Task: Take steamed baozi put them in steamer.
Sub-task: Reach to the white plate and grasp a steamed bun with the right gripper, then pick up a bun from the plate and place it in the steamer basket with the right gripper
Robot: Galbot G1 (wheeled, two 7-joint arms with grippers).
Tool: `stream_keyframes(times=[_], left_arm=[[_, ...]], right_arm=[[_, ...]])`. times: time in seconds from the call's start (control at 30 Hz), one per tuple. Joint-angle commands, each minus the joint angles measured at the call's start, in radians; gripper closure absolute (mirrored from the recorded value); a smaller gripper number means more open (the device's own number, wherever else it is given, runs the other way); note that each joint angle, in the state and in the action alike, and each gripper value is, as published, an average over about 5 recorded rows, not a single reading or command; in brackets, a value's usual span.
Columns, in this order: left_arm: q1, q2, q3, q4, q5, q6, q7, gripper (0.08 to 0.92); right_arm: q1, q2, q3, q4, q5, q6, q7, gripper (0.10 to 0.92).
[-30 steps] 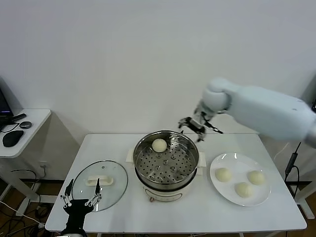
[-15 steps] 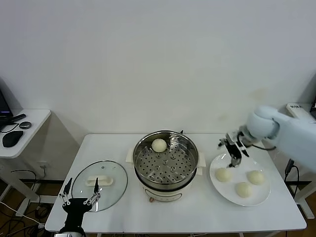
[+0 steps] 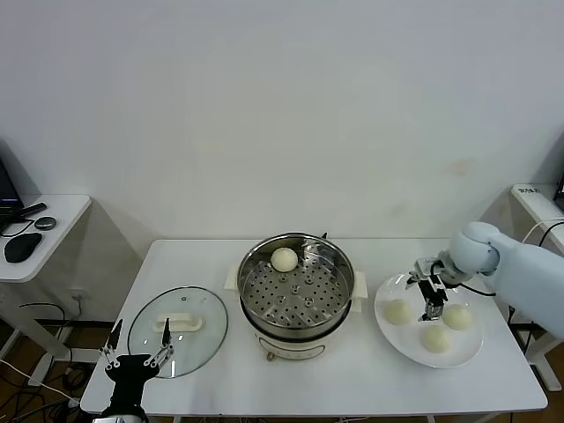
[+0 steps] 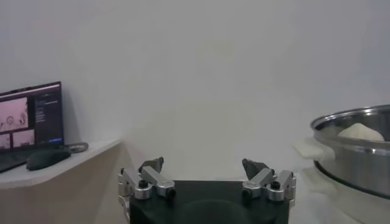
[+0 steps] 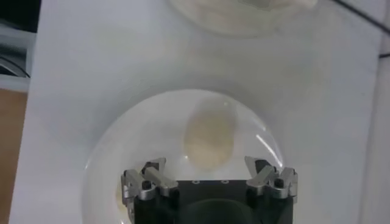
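Note:
The steamer (image 3: 295,291), a shiny steel pot on a white base, stands mid-table with one pale baozi (image 3: 284,259) on its perforated tray. Three more baozi (image 3: 398,311) (image 3: 457,316) (image 3: 435,337) lie on the white plate (image 3: 404,342) to the right. My right gripper (image 3: 431,295) hangs open just above the plate, between the buns. In the right wrist view the open gripper (image 5: 209,167) points at one baozi (image 5: 209,135), touching nothing. My left gripper (image 3: 137,352) waits open at the table's front left corner; the left wrist view shows this gripper (image 4: 207,165) empty, with the steamer (image 4: 359,152) beyond it.
A round glass lid (image 3: 203,308) with a white handle lies flat left of the steamer, close to my left gripper. A side desk (image 3: 53,216) with a mouse (image 3: 22,247) stands off to the left. The wall is right behind the table.
My right arm swung from above the steamer's far rim to the right and came down over the plate. The left gripper shifted slightly. The baozi have not moved.

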Motion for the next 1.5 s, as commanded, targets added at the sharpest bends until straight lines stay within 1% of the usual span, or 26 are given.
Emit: stream_keyframes(times=[0.03,0.33,0.63,0.83,1.1,1.23,1.37,1.5], left_arm=[[0.003,0.0,-0.005,0.001,0.002,0.0,-0.001,0.177],[0.004,0.0,-0.014,0.008,0.002,-0.004,-0.003,0.177],[0.001,-0.004,-0.011,0.01,0.005,-0.006,-0.004,0.177],[0.003,-0.004,-0.011,0.005,0.006,-0.006,-0.004,0.177],[0.004,-0.006,-0.008,0.003,0.009,-0.006,-0.005,0.177],[0.003,-0.007,-0.003,0.001,0.01,-0.005,-0.005,0.177],[-0.001,-0.007,0.0,-0.006,0.01,-0.003,-0.005,0.177],[-0.007,-0.002,0.005,-0.01,0.007,-0.001,-0.004,0.177]], right_arm=[[-0.103,0.067,0.07,-0.097,-0.05,0.015,-0.001,0.203],[-0.133,0.136,0.112,-0.176,-0.081,0.028,0.028,0.203],[-0.142,0.173,0.126,-0.209,-0.104,0.027,0.043,0.212],[-0.145,0.184,0.128,-0.209,-0.106,0.021,0.032,0.284],[-0.136,0.17,0.125,-0.19,-0.103,0.015,0.016,0.441],[-0.106,0.138,0.114,-0.16,-0.09,0.005,0.007,0.497],[-0.009,0.076,0.067,-0.1,-0.035,-0.005,-0.009,0.544],[0.188,0.016,-0.05,-0.015,0.075,-0.037,-0.029,0.561]])
